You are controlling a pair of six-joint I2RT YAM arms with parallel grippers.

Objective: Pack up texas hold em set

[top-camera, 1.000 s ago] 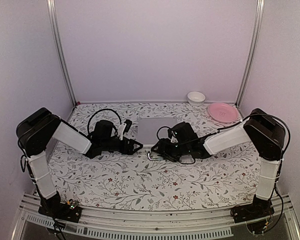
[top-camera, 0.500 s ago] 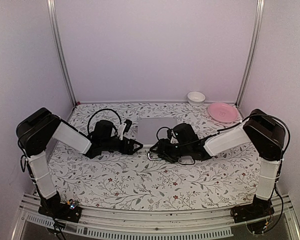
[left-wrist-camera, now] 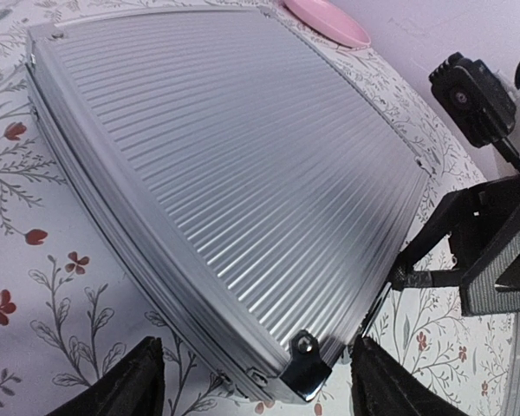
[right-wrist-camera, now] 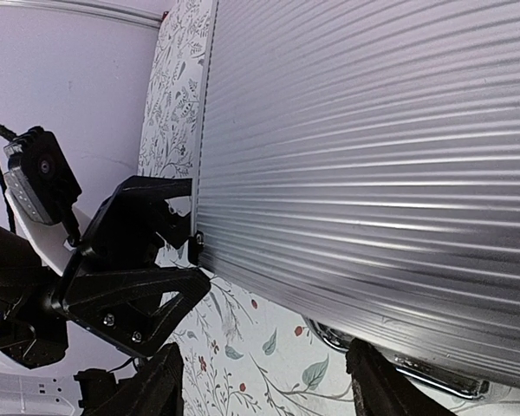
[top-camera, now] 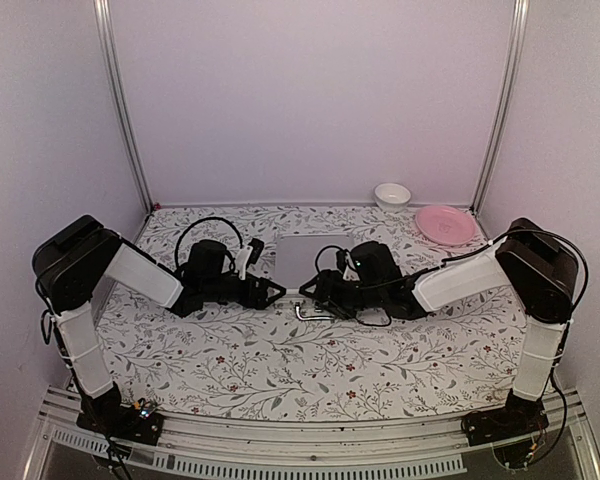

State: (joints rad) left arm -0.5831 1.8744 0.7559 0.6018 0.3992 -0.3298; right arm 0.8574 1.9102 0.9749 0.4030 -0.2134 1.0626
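Note:
The silver ribbed case (top-camera: 313, 258) of the texas hold em set lies shut and flat on the flowered table, mid-table. Its metal handle (top-camera: 312, 312) sticks out of the near edge. My left gripper (top-camera: 276, 293) is low at the case's near left corner, part shut, and that corner (left-wrist-camera: 308, 364) is gripped between the fingers. My right gripper (top-camera: 318, 291) is open at the near edge beside the handle (right-wrist-camera: 407, 357), with bare table between its fingers. In the wrist views the left gripper (left-wrist-camera: 256, 392) and the right gripper (right-wrist-camera: 264, 392) face each other closely.
A pink plate (top-camera: 445, 224) and a white bowl (top-camera: 392, 194) stand at the back right, near the wall. Metal frame posts rise at both back corners. The plate's rim (left-wrist-camera: 329, 19) shows beyond the case in the left wrist view.
My right gripper has risen a little. The left arm and the case have not moved.

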